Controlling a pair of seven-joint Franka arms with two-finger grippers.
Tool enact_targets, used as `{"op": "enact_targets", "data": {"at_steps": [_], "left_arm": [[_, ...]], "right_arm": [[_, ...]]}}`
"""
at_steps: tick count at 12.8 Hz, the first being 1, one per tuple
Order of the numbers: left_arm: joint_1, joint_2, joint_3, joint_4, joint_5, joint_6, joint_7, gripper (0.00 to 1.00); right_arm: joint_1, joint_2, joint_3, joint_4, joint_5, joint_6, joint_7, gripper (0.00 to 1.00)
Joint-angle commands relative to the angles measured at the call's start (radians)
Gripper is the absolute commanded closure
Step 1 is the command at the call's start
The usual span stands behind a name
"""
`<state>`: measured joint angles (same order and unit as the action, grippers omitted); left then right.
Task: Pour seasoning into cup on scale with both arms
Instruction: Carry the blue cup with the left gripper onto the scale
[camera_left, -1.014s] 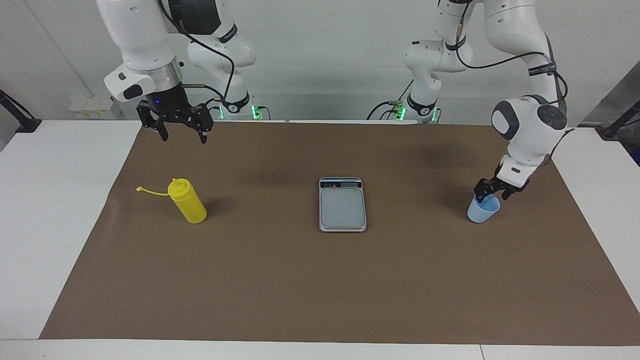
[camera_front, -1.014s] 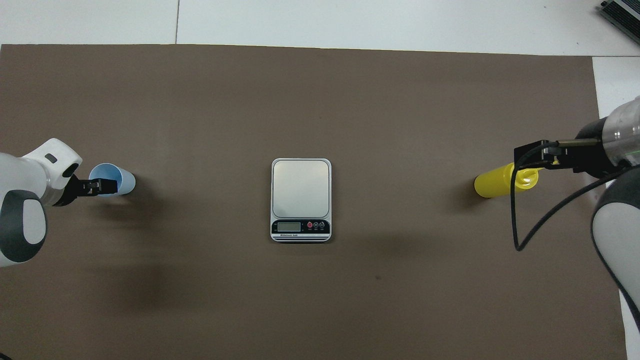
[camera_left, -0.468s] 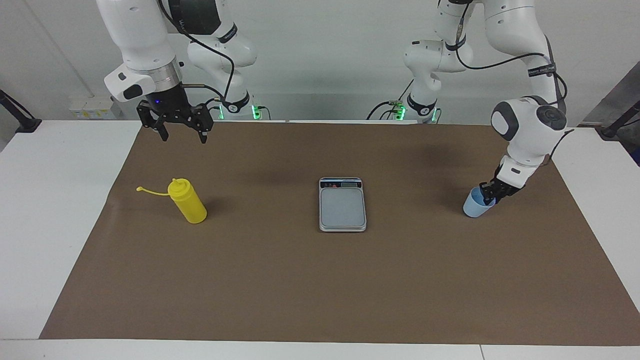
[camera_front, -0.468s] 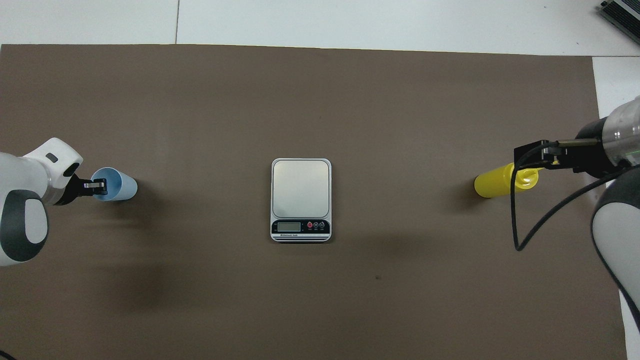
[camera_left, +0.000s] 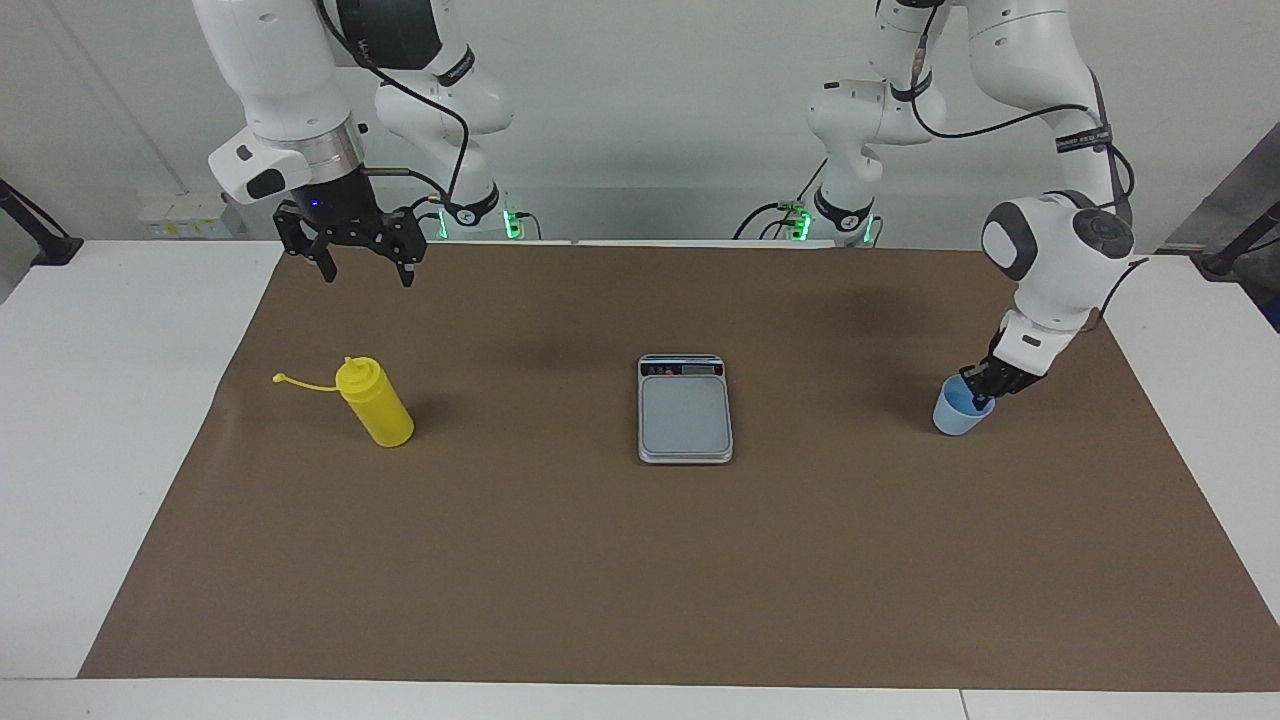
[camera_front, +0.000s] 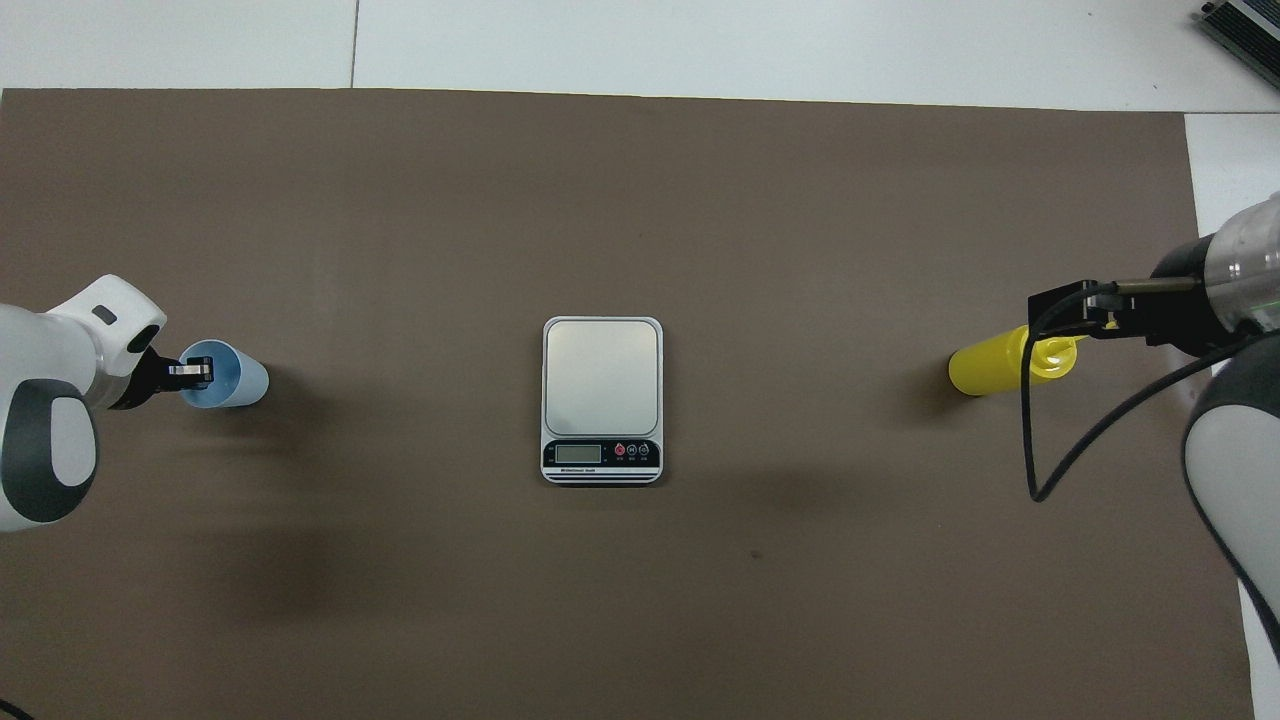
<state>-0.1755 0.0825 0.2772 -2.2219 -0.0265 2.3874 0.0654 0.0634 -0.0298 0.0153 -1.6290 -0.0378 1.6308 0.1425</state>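
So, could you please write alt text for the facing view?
The left gripper is shut on the rim of the blue cup, which is not yet on the scale at the table's middle. The open right gripper hangs above the yellow bottle.

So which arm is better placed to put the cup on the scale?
Left. The left gripper is shut on the cup's rim; the right gripper hangs open above the seasoning bottle. The scale sits bare between them.

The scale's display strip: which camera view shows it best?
The overhead view. There the scale shows its display window and buttons on the end nearer to the robots, seen almost straight down. The facing view shows that strip only as a thin, foreshortened dark band.
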Motion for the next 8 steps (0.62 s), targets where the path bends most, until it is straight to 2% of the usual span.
{"op": "enact_targets", "data": {"at_steps": [1,2,4,8], "left_arm": [[-0.007,0.043,-0.004,0.083,-0.059,-0.069,-0.010,1.00],[-0.009,0.057,-0.013,0.141,-0.099,-0.133,-0.056,1.00],[-0.010,0.086,-0.071,0.241,-0.102,-0.224,-0.193,1.00],[-0.024,0.089,-0.217,0.333,-0.052,-0.304,-0.522,1.00]], "right_arm": [[-0.007,-0.016,0.002,-0.019,-0.005,0.001,-0.021,0.00],[-0.007,-0.016,0.002,-0.019,-0.005,0.001,-0.021,0.00],[-0.008,-0.016,0.002,-0.017,-0.005,0.001,-0.021,0.00],[-0.007,-0.016,0.002,-0.017,-0.005,0.001,-0.021,0.00]]}}
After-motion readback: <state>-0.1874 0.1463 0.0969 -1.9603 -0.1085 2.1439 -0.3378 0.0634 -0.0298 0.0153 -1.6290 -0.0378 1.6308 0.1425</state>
